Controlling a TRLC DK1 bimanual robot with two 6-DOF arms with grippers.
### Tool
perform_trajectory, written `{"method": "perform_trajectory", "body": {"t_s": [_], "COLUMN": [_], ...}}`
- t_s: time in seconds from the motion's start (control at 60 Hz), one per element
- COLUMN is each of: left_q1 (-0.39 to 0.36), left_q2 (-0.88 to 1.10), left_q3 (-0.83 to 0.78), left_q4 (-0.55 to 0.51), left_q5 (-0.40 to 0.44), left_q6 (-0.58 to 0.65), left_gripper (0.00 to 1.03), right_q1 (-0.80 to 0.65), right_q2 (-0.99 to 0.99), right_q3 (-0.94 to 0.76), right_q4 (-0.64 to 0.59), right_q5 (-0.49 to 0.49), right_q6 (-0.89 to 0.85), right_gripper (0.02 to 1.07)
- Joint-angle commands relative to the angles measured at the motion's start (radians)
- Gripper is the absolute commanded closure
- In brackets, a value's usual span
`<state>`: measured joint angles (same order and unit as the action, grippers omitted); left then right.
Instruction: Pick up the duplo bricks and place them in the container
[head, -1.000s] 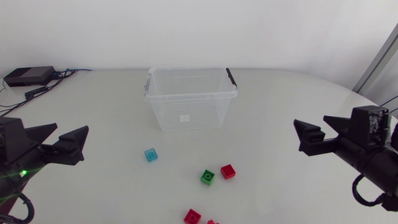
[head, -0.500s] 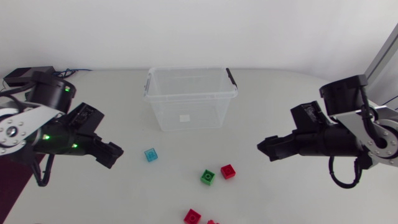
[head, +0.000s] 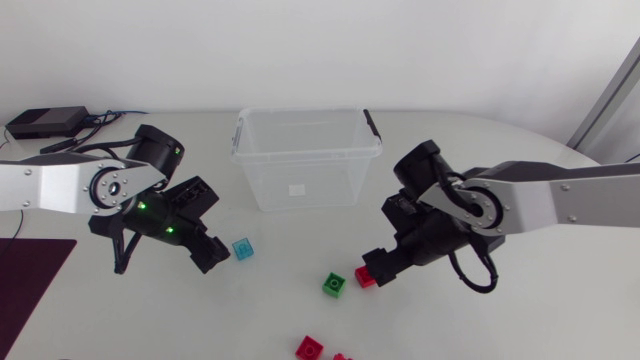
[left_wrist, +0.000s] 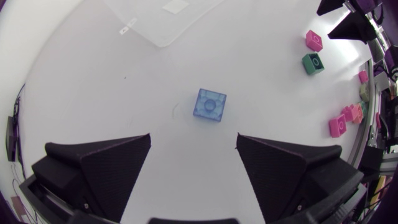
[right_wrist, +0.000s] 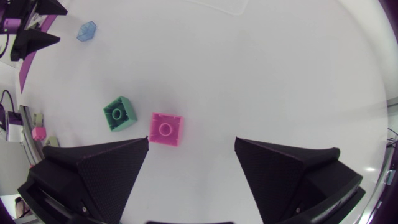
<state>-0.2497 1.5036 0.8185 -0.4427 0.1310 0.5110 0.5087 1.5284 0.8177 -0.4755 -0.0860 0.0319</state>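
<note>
Blue brick (left_wrist: 210, 104) lies centred just ahead of the left end effector (left_wrist: 193, 135), spread apart; the right end effector (right_wrist: 191, 139), likewise apart, has the red brick (right_wrist: 165, 129) just ahead.

No legible text or numbers. Small white sticker (head: 297, 188) on container (head: 335, 180) wall: print unreadable.

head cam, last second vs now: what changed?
Both arms swung in from the side edges toward the middle. The left gripper is now open just short of the blue brick. The right gripper is open with the red brick just ahead of it, next to the green brick. Nothing has been taken hold of. The bricks and the container have not moved.
</note>
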Motion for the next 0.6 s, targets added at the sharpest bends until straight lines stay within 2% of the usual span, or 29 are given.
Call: {"method": "perform_trajectory", "body": {"t_s": [0.0, 0.167, 0.433, 0.583], "left_q1": [-0.023, -0.051, -0.051, -0.049], "left_q2": [0.032, 0.061, 0.106, 0.138], "left_q3": [0.005, -0.012, -0.019, -0.022], "left_q4": [0.027, 0.088, 0.142, 0.167], "left_q5": [0.012, 0.015, 0.042, 0.055], "left_q6": [0.043, 0.084, 0.147, 0.165], "left_gripper": [0.08, 0.1, 0.13, 0.16], "right_q1": [0.025, 0.059, 0.116, 0.143], "right_q2": [0.047, 0.101, 0.165, 0.19], "right_q3": [0.029, 0.043, 0.069, 0.061], "right_q4": [-0.002, 0.018, 0.026, 0.048], "right_q5": [0.035, 0.066, 0.109, 0.155], "right_q6": [0.04, 0.056, 0.074, 0.074], "right_gripper": [0.07, 0.07, 0.08, 0.22]}}
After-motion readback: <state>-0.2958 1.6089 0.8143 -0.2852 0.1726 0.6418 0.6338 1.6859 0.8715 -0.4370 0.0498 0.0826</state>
